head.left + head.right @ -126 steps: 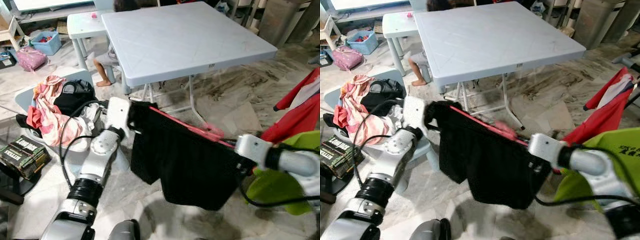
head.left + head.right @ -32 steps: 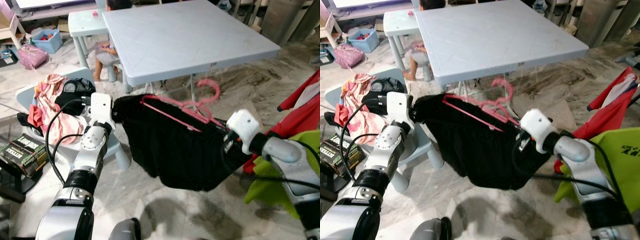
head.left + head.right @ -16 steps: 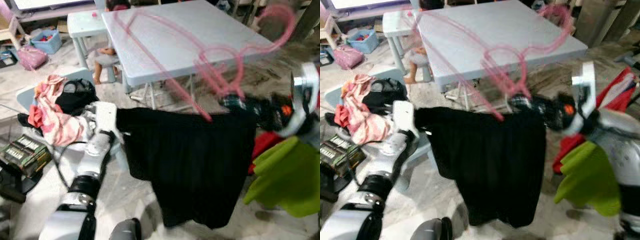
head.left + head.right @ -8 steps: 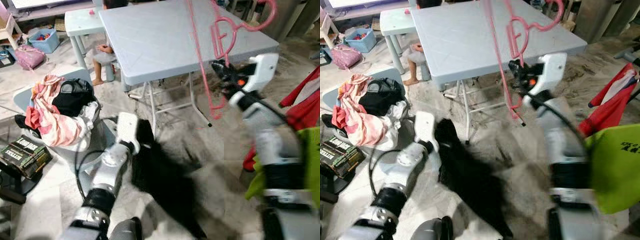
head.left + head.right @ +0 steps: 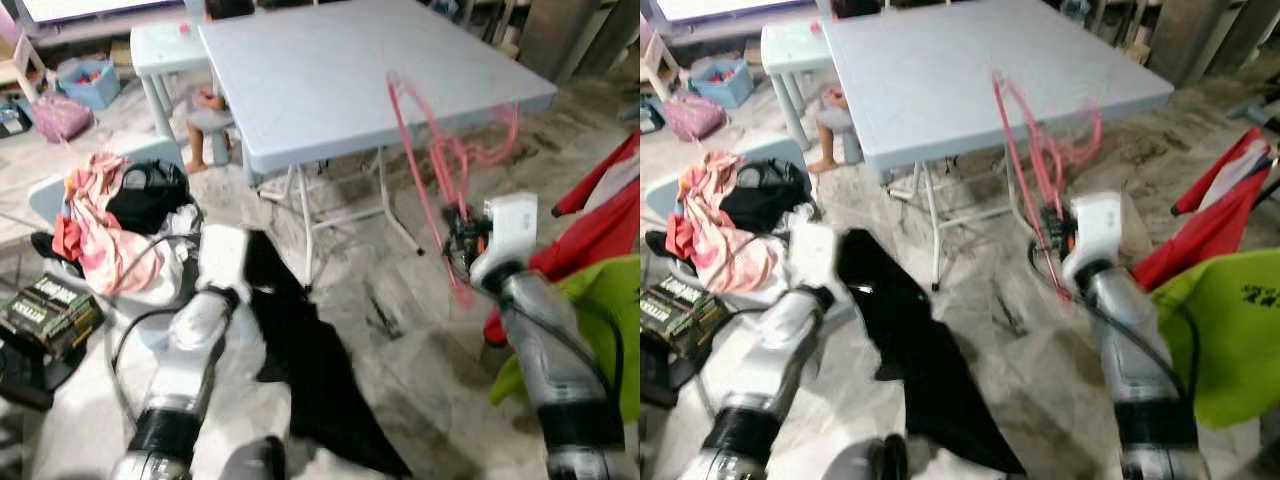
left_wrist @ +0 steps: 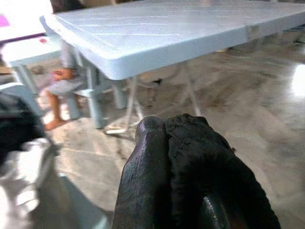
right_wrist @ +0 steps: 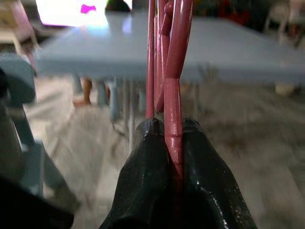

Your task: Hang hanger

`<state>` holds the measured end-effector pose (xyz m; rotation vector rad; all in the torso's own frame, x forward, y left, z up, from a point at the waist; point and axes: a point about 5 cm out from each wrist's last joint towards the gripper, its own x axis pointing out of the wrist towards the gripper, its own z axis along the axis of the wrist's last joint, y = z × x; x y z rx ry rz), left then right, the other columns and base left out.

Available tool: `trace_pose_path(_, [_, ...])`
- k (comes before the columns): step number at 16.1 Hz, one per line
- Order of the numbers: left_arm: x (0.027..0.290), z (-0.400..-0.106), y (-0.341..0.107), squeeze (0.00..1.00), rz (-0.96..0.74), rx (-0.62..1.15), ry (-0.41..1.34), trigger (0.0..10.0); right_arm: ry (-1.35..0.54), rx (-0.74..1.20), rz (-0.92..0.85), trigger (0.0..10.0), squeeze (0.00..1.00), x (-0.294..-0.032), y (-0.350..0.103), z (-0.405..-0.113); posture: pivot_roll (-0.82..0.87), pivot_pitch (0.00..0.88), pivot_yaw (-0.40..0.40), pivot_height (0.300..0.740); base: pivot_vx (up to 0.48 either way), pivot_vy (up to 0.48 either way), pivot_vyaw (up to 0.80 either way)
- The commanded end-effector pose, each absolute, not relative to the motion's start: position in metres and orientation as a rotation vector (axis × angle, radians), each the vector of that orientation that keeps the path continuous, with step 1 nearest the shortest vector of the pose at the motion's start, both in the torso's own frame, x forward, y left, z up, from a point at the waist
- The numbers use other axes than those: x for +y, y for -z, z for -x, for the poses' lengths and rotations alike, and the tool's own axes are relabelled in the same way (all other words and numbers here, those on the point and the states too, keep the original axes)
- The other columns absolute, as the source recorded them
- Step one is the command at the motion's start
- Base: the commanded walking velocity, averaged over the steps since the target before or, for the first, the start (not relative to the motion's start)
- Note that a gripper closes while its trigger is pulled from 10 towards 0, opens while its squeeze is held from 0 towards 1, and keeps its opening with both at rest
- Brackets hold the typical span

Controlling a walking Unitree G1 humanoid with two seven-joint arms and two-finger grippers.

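The right gripper is clamping the pink hanger upright near the table; the left gripper is pinching black cloth. Hanging is not yet done.

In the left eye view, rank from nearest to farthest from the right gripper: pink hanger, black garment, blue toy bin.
1. pink hanger: clamped in the right gripper, rising above it.
2. black garment: to its left, hanging from the left gripper clear of the floor.
3. blue toy bin: far left, beyond the table.
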<state>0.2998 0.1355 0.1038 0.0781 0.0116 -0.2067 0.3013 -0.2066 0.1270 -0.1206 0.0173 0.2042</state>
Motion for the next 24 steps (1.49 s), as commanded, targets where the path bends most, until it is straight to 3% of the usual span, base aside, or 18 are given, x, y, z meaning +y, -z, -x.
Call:
trace_pose_path(1, [0.143, -0.296, -0.117, 0.00, -0.101, -0.040, 0.155, 4.9, -0.182, -0.015, 0.166, 10.0, 0.00, -0.204, -0.127, -0.296, -0.05, 0.000, 0.078, 0.740, 0.000, 0.000, 0.00])
trace_pose_path(2, [0.150, -0.285, -0.114, 0.00, -0.120, -0.027, 0.132, 10.0, -0.108, 0.022, 0.153, 10.0, 0.00, -0.208, -0.112, -0.285, -0.04, 0.000, 0.083, 0.740, 0.000, 0.000, 0.00])
trace_pose_path(7, [0.159, -0.268, -0.120, 0.00, -0.112, -0.023, 0.085, 10.0, 0.087, 0.000, 0.106, 10.0, 0.00, -0.220, -0.104, -0.270, -0.02, 0.000, 0.058, 0.740, 0.000, 0.000, 0.00])
trace_pose_path(13, [0.149, -0.272, -0.140, 0.00, -0.046, -0.086, 0.091, 10.0, 0.025, -0.042, 0.103, 10.0, 0.00, -0.198, -0.105, -0.277, -0.01, 0.000, 0.056, 0.740, 0.295, 0.000, 0.00])
trace_pose_path(24, [0.155, -0.278, -0.145, 0.00, -0.044, -0.087, 0.058, 10.0, -0.058, -0.060, 0.123, 10.0, 0.00, -0.190, -0.109, -0.284, -0.01, 0.000, 0.037, 0.740, 0.410, 0.000, 0.00])
